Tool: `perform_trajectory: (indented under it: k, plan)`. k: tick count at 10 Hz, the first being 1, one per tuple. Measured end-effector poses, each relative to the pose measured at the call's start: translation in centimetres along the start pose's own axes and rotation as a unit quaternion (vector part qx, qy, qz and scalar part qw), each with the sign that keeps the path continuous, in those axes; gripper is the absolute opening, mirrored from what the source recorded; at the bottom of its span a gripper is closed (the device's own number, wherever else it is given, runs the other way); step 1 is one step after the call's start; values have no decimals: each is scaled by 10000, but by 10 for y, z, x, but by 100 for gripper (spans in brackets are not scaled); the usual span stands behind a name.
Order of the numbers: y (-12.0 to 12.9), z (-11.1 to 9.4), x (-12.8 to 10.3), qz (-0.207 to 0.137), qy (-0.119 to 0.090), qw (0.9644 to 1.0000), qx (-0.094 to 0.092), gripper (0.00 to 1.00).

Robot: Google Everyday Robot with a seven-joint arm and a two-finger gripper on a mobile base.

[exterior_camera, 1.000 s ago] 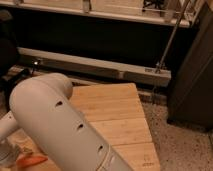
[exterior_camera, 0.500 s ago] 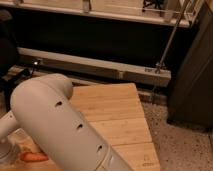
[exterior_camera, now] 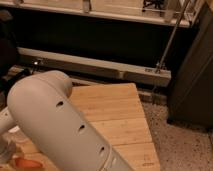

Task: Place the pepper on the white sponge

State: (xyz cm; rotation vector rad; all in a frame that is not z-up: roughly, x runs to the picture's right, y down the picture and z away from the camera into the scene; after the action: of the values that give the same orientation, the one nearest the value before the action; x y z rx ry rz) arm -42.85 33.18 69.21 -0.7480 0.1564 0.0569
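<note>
My arm's big white housing [exterior_camera: 60, 125] fills the lower left of the camera view and hides most of the table. An orange-red slim end of the pepper [exterior_camera: 27, 163] shows at the bottom left edge, lying on the wood just below the arm. My gripper [exterior_camera: 6, 150] is at the lower left edge, close beside the pepper and largely hidden by the arm. The white sponge is hidden or out of view.
A light wooden tabletop [exterior_camera: 120, 115] extends to the right of the arm, with its right edge above a speckled floor [exterior_camera: 180, 145]. A dark cabinet [exterior_camera: 192, 75] stands at the right. A pale ledge [exterior_camera: 100, 67] and a slanted metal pole [exterior_camera: 172, 35] are behind.
The arm has stayed nearly still. The orange-red shape at the lower left edge looks slightly tighter and more distinct than a second ago.
</note>
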Motion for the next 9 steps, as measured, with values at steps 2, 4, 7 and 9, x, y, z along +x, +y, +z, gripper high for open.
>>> perform_trajectory:
  k: [2, 4, 7, 9]
  plan:
    - [-2, -16, -2, 159, -184, 9997, 7, 20]
    - [-22, -41, 4, 513, -615, 9968, 17, 20]
    - [-67, -67, 44, 876, -826, 9927, 95, 20]
    - [-98, -78, 82, 1232, -903, 9882, 96, 20]
